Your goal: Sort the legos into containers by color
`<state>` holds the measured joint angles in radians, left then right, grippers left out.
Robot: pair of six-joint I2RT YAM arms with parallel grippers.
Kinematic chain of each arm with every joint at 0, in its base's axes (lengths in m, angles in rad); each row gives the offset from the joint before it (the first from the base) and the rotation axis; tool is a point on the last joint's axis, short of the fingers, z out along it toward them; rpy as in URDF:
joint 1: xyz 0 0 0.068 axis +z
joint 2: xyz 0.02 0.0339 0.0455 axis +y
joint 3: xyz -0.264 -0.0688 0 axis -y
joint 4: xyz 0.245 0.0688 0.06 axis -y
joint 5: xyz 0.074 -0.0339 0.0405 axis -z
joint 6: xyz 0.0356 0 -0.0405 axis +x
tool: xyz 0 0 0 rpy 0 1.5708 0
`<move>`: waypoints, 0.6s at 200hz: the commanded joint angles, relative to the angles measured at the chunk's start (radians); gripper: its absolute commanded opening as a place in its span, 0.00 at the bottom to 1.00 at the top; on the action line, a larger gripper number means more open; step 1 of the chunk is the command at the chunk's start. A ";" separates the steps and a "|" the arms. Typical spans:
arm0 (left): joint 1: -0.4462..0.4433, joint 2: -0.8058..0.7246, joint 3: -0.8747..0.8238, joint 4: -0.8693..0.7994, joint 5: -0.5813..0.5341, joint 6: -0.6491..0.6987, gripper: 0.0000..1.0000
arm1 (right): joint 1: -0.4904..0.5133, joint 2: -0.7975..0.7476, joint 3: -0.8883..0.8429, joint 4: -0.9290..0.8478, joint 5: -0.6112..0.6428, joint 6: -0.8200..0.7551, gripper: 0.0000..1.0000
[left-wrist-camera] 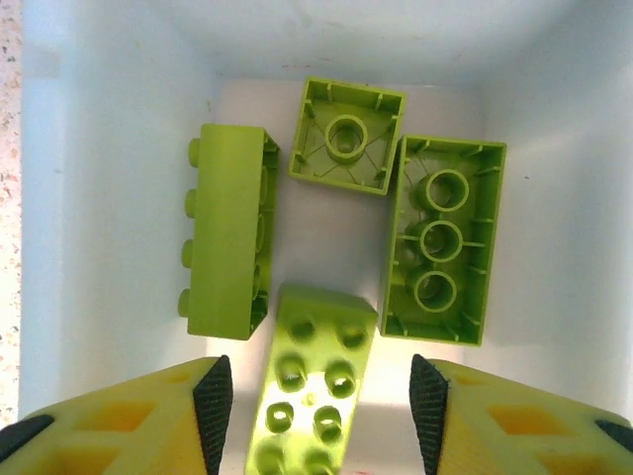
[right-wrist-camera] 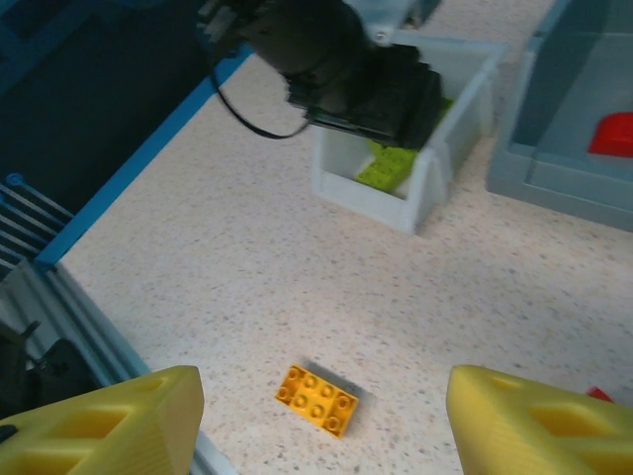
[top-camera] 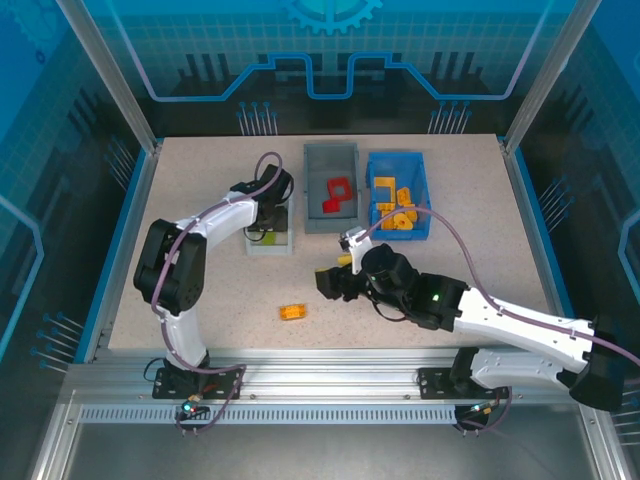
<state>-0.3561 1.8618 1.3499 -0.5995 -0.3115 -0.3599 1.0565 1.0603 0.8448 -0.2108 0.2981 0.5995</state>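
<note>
Three bins sit toward the far side of the worktop. The small white bin (top-camera: pixel 270 243) is at 9 o'clock from the middle, the grey bin (top-camera: pixel 331 160) at 12 and the bright blue bin (top-camera: pixel 398 165) at about 1. Red legos (top-camera: pixel 337 193) lie in the grey bin and orange-yellow legos (top-camera: pixel 393 208) in the blue one. Four lime green bricks are in the white bin: one on its side (left-wrist-camera: pixel 227 233), two turned hollow side up (left-wrist-camera: pixel 440 237), and one studs up (left-wrist-camera: pixel 321 327). A lone orange-yellow brick (top-camera: pixel 292 312) lies flat on the worktop at 7 o'clock, studs up, well apart from every bin.

The worktop (top-camera: pixel 200 190) is pale speckled stone with a blue edge, fenced by aluminium posts and blue-tinted panels.

The left gripper (left-wrist-camera: pixel 318 396) hangs inside the white bin, its pads (left-wrist-camera: pixel 213 396) apart on either side of the studs-up green brick, with a gap showing on each side. The right gripper (top-camera: pixel 328 283) hovers above the worktop near the lone brick, fingers (right-wrist-camera: pixel 129 421) spread wide and holding nothing.
</note>
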 commanded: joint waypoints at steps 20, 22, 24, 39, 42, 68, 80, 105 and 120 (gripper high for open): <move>0.000 -0.166 0.019 -0.048 -0.003 -0.022 0.55 | -0.048 0.000 0.028 -0.247 0.165 0.190 0.64; 0.000 -0.172 0.016 -0.048 -0.001 -0.024 0.55 | -0.048 0.004 0.029 -0.261 0.171 0.202 0.64; -0.002 -0.184 0.013 -0.048 0.001 -0.027 0.54 | -0.050 0.007 0.030 -0.278 0.176 0.215 0.63; -0.023 -0.266 -0.020 -0.048 0.030 -0.036 0.55 | -0.054 0.030 0.029 -0.372 0.203 0.309 0.61; -0.028 -0.285 -0.028 -0.045 0.033 -0.037 0.55 | -0.053 0.035 0.029 -0.388 0.205 0.332 0.61; -0.130 -0.475 -0.142 -0.023 0.081 -0.076 0.56 | -0.071 0.095 0.028 -0.445 0.154 0.454 0.61; -0.216 -0.561 -0.202 -0.013 0.073 -0.107 0.57 | -0.076 0.145 0.051 -0.441 0.130 0.453 0.61; -0.366 -0.723 -0.353 0.016 0.076 -0.233 0.58 | -0.093 0.279 0.149 -0.518 0.126 0.489 0.61; -0.445 -0.819 -0.443 0.043 0.058 -0.303 0.59 | -0.108 0.353 0.193 -0.546 0.113 0.519 0.61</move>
<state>-0.7204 1.1492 1.0290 -0.5751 -0.2493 -0.5137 0.9787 1.3315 0.9569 -0.6659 0.4255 1.0298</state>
